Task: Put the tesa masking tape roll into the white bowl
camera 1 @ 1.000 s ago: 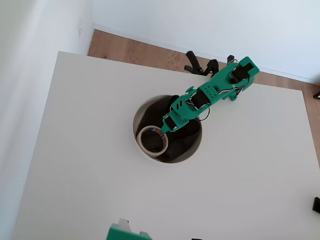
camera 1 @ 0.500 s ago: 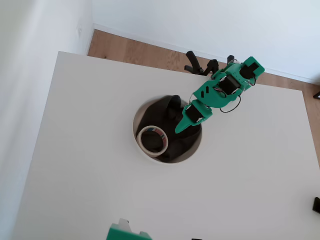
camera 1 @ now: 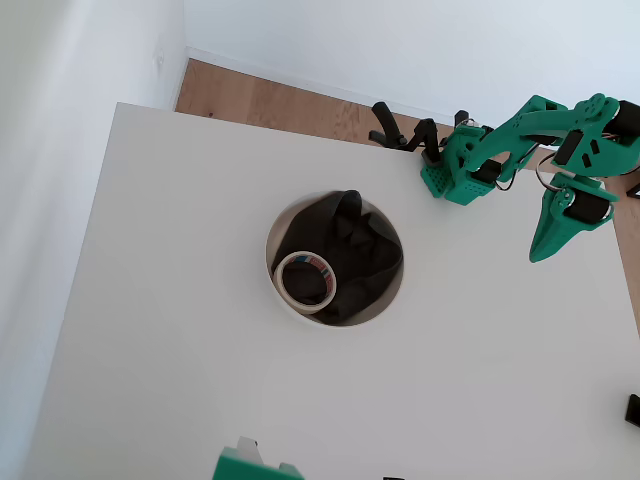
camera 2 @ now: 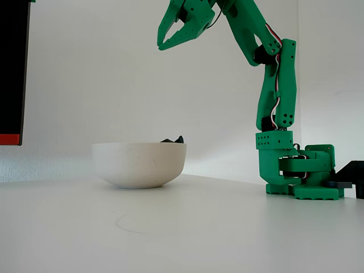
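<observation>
The tesa masking tape roll [camera 1: 305, 281] lies flat inside the white bowl [camera 1: 273, 283], at its lower-left side, resting on dark cloth [camera 1: 352, 250]. In the fixed view the bowl [camera 2: 139, 165] stands on the table with a tip of the cloth [camera 2: 173, 140] poking above its rim; the tape is hidden behind the wall. My green gripper [camera 1: 537, 255] is far to the right of the bowl in the overhead view. In the fixed view the gripper [camera 2: 165, 45] hangs high above the bowl, its jaws shut and holding nothing.
The arm's base [camera 2: 301, 176] stands at the table's right side in the fixed view, and the base [camera 1: 455, 175] is near the far edge in the overhead view, beside black clamps [camera 1: 400, 130]. A small black object [camera 1: 633, 410] sits at the right edge.
The gripper has risen out of the bowl and swung away to the right, towards the arm's base. The tape roll stays where it lay in the bowl.
</observation>
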### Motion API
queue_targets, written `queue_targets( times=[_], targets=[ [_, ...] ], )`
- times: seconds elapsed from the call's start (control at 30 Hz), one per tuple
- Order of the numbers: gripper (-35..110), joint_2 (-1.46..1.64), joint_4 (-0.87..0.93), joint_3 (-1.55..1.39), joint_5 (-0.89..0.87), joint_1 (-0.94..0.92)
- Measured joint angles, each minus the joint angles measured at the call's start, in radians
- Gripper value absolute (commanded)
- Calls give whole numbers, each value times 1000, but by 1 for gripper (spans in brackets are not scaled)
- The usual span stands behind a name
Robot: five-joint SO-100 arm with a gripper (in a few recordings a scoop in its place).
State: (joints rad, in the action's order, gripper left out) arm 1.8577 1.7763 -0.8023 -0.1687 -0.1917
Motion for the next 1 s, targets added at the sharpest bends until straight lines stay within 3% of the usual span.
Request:
queue_targets(
  times=[0.2,0.57,1.0],
  targets=[
    [-8,356,-64,-383,5,167],
    [-8,867,-407,-1279,86,164],
    [-8,1213,-551,-1818,127,127]
  ],
)
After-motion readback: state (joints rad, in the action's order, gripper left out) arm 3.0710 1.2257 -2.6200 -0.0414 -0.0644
